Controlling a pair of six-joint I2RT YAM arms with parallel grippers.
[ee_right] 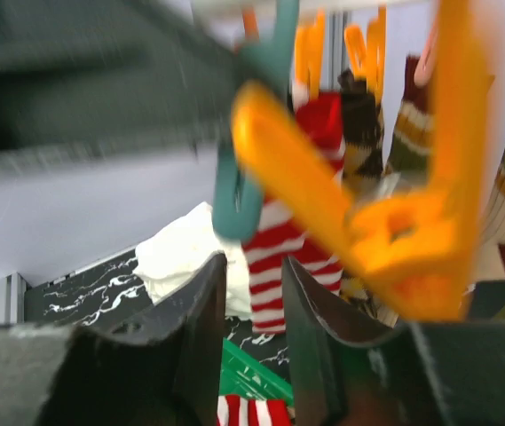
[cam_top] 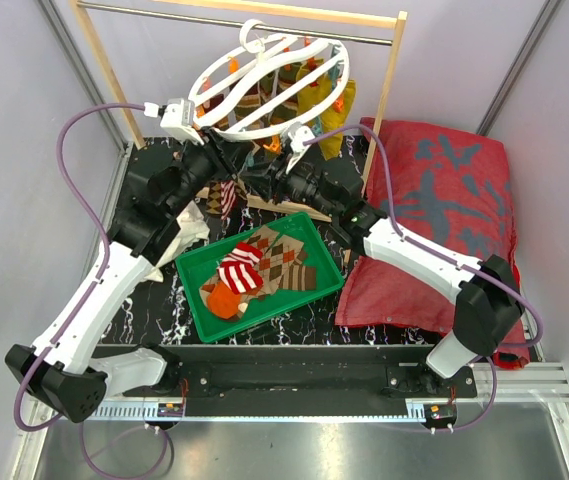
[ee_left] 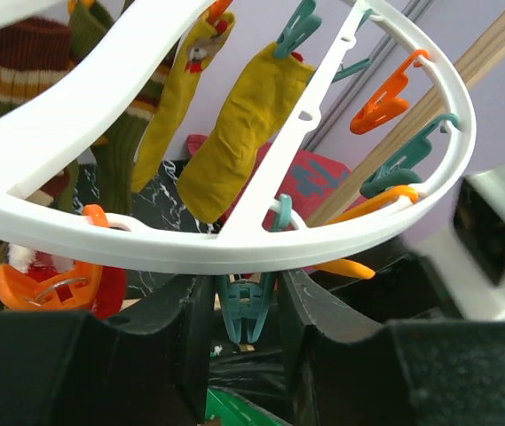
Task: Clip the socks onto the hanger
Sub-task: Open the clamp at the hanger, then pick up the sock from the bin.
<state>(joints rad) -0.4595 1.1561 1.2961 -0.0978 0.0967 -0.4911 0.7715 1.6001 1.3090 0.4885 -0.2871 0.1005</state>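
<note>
Bright, even light fills the sharp overhead view; shadows are faint. From the left wrist the hanger [ee_left: 190, 248] looks crisp, its white rim glary. From the right wrist an orange clip [ee_right: 394, 240] under the hanger is smeared and unfocused.

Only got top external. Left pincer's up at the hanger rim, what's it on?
Observer: Left wrist shows a teal clip sitting inside the left pincer, just under the rim of the hanger.
Operator: Sock in that clip?
Observer: None visible in it; the yellow socks hang from other clips.
Operator: Right pincer holding anything?
Observer: No. Right wrist is blurred, but the gap inside the right pincer is bare.
</note>
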